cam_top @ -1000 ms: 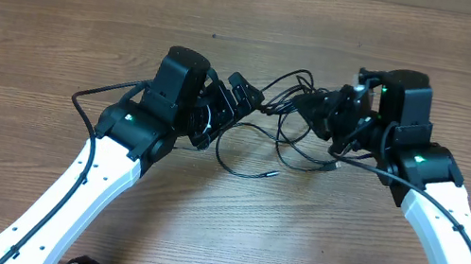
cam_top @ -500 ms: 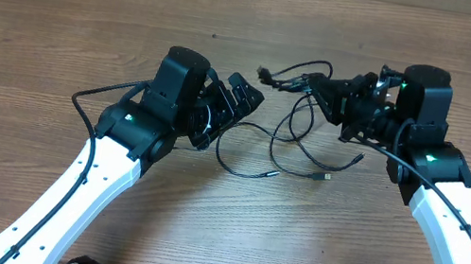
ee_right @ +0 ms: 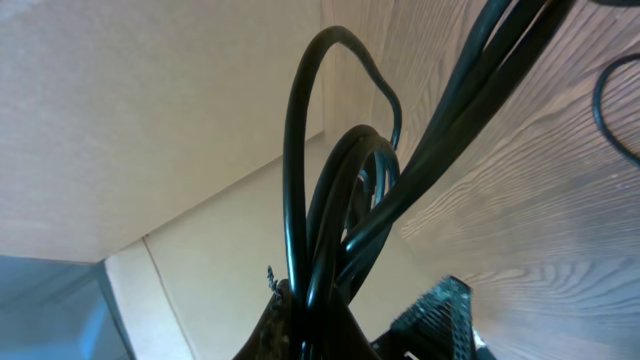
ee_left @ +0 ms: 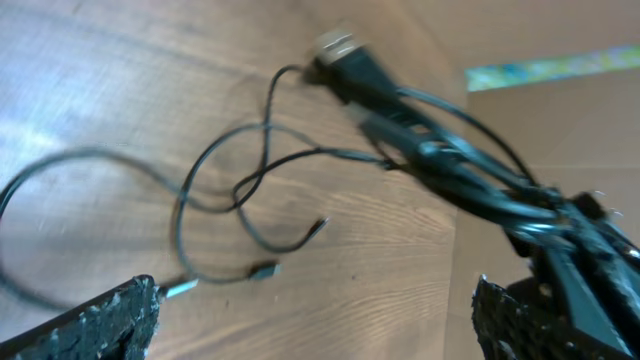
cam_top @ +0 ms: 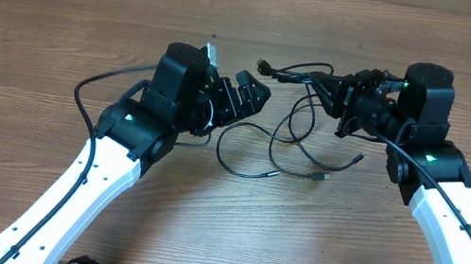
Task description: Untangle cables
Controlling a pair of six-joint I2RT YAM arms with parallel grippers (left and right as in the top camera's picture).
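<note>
- Rightward, away from the left claw (cam_top: 251,94), the right claw (cam_top: 336,89) has drawn back and taken the cables (cam_top: 295,77) with it. A second ago they crossed the left claw's tip; now they hang clear of it.
- The left claw stands spread as wide as it goes, with nothing between its fingers (ee_left: 100,320).
- The right claw is clamped tight on a bunch of the cables, several strands running out of its tip together.
- From that grip the bunch stretches through the air toward the left claw. It ends in a silvery plug (cam_top: 263,64) just past the left claw's fingertips, not touching them.
- Between the two claws, slack loops drop down and lie on the surface (cam_top: 63,17).
- Three small plug ends (cam_top: 272,172) rest on the surface, nearer the robot's base than either claw and apart from each other.
</note>
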